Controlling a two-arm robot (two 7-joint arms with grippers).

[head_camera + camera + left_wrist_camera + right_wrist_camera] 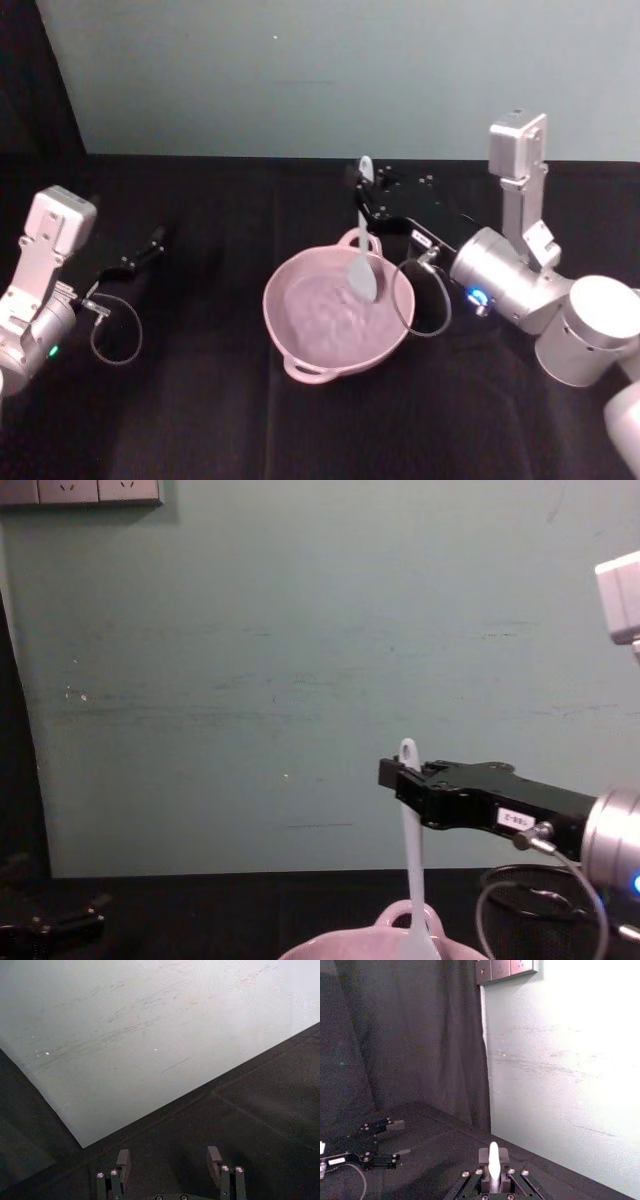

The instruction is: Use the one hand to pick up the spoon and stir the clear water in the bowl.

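Pickup done: right gripper (362, 193) is clamped on the spoon (362, 255) near its loop end, just behind the bowl's far rim. Spoon hangs upright, blade down inside the bowl (300, 352), at the far side near the loop handle. Water surface looks rippled, so stirring is likely underway; what's left is more stirring. Left gripper (157, 240) sits parked well left of the bowl, above the desk (200, 430), jaws apart, holding nothing.

Dim, soft shots with one blown-out spot

Black table cloth (200, 400) swallows detail, pale wall (560, 1085) glares to near white on the right wrist view, and the head view looks hazy, with mushy edges.
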